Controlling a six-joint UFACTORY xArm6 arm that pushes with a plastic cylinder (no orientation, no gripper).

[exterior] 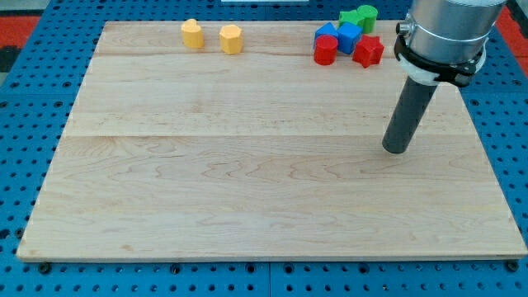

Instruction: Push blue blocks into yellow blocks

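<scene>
Two blue blocks sit near the view's top right: one (327, 31) and a cube-like one (349, 37), touching each other. Two yellow blocks stand at the view's top, left of centre: a rounded one (192, 34) and a hexagonal one (231, 39), a small gap between them. My tip (396, 150) rests on the wooden board (247, 181), well below and to the right of the blue blocks, far right of the yellow ones. It touches no block.
A red cylinder (325, 51) and a red star (368, 52) lie just below the blue blocks. Two green blocks (360, 16) sit above them at the board's top edge. Blue pegboard (33, 99) surrounds the board.
</scene>
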